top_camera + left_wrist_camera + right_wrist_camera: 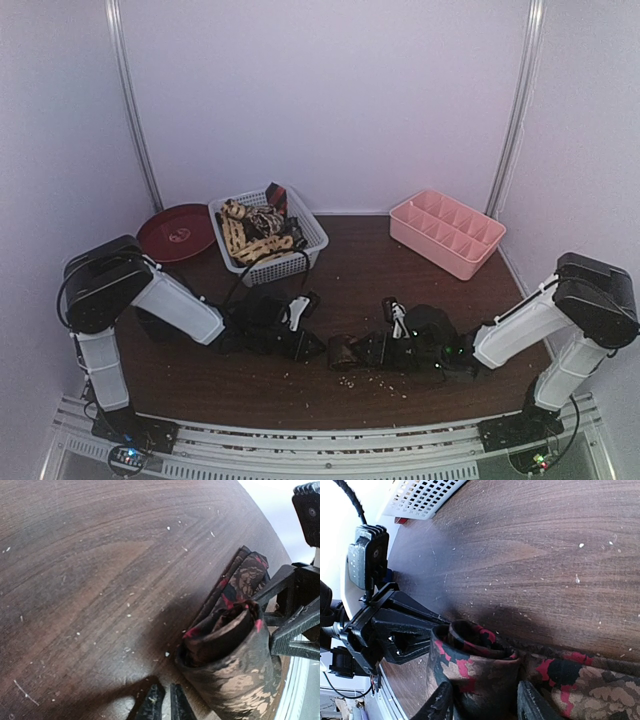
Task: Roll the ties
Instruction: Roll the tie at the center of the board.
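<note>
A dark tie with red and tan patches [343, 351] lies partly rolled on the brown table between the two grippers. In the right wrist view the roll [477, 672] sits between my right gripper's [485, 705] fingers, which press on its two sides; the unrolled tail [580, 680] runs off to the right. My left gripper [162, 705] is shut and empty, its tips on the table just left of the roll [230, 665]. More ties [258, 228], tan-patterned and dark, are piled in the basket.
A white lattice basket [312, 240] stands at the back centre-left, with a dark red plate [177, 232] to its left. A pink divided tray [445, 232] stands at the back right. Crumbs dot the table near the roll.
</note>
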Controlling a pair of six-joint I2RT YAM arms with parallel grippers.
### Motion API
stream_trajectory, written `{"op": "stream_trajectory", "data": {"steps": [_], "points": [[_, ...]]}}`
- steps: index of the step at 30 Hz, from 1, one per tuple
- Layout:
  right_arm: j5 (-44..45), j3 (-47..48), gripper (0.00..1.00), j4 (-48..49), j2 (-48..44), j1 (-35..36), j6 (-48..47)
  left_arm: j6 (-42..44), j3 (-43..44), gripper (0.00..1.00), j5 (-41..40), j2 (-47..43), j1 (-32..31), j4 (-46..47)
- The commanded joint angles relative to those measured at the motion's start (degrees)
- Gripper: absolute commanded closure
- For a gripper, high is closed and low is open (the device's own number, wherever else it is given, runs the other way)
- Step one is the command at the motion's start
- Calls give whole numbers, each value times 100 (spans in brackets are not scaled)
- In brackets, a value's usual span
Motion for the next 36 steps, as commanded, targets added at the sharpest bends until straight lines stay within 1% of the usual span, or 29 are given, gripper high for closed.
{"op": "stream_trajectory", "data": {"steps": [1, 3, 7, 9, 15, 23, 28, 32, 36], "points": [[155, 204, 55, -499, -115, -38, -171, 78, 102, 90, 169, 150, 11, 241], [146, 252, 56, -529, -100, -63, -190, 69, 114, 90, 223, 172, 11, 279], [169, 349, 63, -646, -41, -72, -267, 36, 112, 90, 280, 186, 12, 289], [183, 340, 64, -652, 18, -82, -281, -6, 83, 90, 346, 184, 10, 346], [159, 190, 65, -425, 172, -166, -233, -194, -73, 91, 770, 234, 12, 932], [-28, -89, 66, -42, 150, -192, -101, -318, 102, 91, 1062, 238, 12, 1215], [-142, -257, 67, 213, 41, -209, 75, -381, 215, 91, 1133, 229, -5, 1255], [-414, -450, 67, 830, 93, -269, 386, -401, 313, 91, 1155, 277, -29, 1234], [-417, -489, 69, 839, 116, -357, 383, -406, 435, 91, 1200, 332, -64, 1212]]}}
